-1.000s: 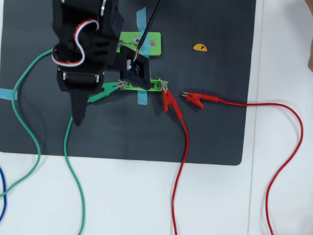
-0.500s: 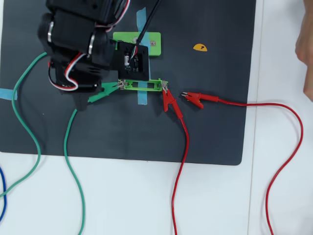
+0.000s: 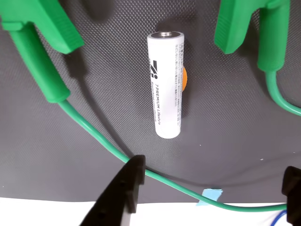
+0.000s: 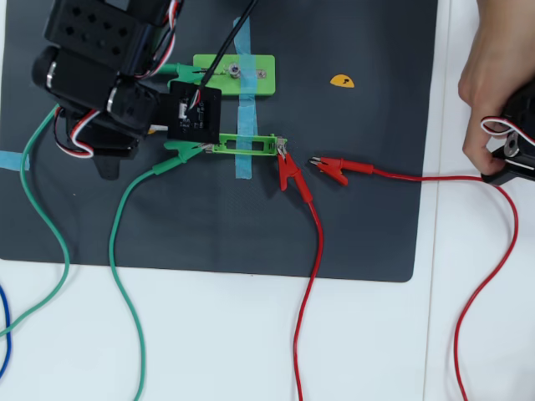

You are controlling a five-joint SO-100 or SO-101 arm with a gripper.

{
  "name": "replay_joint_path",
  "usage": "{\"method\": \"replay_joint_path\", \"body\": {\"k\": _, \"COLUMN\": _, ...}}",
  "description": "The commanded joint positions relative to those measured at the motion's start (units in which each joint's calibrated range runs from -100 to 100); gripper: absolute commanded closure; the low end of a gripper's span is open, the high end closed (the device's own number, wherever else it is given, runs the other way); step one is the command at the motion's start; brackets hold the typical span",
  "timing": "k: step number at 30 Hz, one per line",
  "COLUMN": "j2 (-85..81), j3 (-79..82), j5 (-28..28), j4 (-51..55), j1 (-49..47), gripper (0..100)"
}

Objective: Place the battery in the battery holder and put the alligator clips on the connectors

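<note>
A white AA battery lies on the dark mat over an orange mark in the wrist view. My gripper is open and empty, and its black fingers hang short of the battery's near end. In the overhead view the arm hides the battery. The green battery holder is taped down mid-mat and looks empty. A green clip sits at its left end and a red clip at its right end. A second red clip lies loose on the mat.
A second green board lies above the holder with another green clip at its left. Green clips flank the battery, and a green wire crosses in front of it. A person's hand is at the right edge.
</note>
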Motion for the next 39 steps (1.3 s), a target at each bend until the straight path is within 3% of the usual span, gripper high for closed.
{"method": "replay_joint_path", "body": {"k": 1, "j2": -0.39, "j3": 3.08, "j5": 0.34, "j4": -3.48, "j1": 1.49, "gripper": 71}}
{"method": "replay_joint_path", "body": {"k": 12, "j2": -0.39, "j3": 7.64, "j5": -2.06, "j4": -4.77, "j1": -5.68, "gripper": 71}}
{"method": "replay_joint_path", "body": {"k": 30, "j2": 3.35, "j3": 8.08, "j5": -1.54, "j4": -4.94, "j1": -4.47, "gripper": 71}}
{"method": "replay_joint_path", "body": {"k": 39, "j2": 4.12, "j3": 8.52, "j5": -0.60, "j4": -11.73, "j1": -2.04, "gripper": 71}}
